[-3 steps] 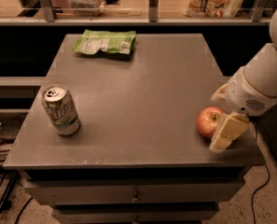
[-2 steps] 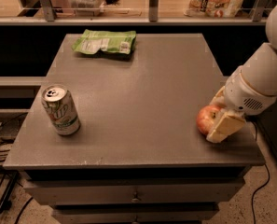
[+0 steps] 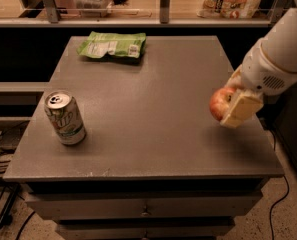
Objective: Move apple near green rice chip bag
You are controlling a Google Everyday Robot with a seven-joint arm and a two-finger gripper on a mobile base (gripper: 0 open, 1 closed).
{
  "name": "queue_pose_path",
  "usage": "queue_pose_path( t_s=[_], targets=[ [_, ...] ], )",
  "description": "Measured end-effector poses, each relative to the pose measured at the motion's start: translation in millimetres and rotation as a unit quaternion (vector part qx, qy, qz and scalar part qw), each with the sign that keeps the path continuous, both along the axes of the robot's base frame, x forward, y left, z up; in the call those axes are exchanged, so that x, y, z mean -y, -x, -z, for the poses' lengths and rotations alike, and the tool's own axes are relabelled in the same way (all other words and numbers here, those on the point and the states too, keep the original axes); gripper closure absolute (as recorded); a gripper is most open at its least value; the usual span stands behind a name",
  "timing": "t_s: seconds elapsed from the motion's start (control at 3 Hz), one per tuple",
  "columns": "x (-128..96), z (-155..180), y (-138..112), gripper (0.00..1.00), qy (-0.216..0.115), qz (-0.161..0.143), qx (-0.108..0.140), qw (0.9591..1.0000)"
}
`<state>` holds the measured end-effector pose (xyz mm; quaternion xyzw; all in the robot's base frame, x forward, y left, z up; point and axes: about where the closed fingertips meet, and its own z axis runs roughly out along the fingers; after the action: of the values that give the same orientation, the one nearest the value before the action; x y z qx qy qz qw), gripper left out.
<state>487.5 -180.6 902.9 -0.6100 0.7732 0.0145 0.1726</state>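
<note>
The apple has risen off the gray surface since a second ago. A green soda can stands upright at front left. The green rice chip bag lies flat at the back, left of centre. At far right the gripper pinches the apple above the surface, well apart from the bag.
</note>
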Motion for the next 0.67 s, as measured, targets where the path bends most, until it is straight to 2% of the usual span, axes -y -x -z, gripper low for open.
queue_pose_path(
  t_s=[0.33,0.67],
  targets=[
    [-11.1,-37.7,-32.9,1.00,-0.014,-0.008,0.042,0.9990],
    [-12.9,-54.6,-38.0,1.00,-0.019,-0.008,0.060,0.9980]
  ],
)
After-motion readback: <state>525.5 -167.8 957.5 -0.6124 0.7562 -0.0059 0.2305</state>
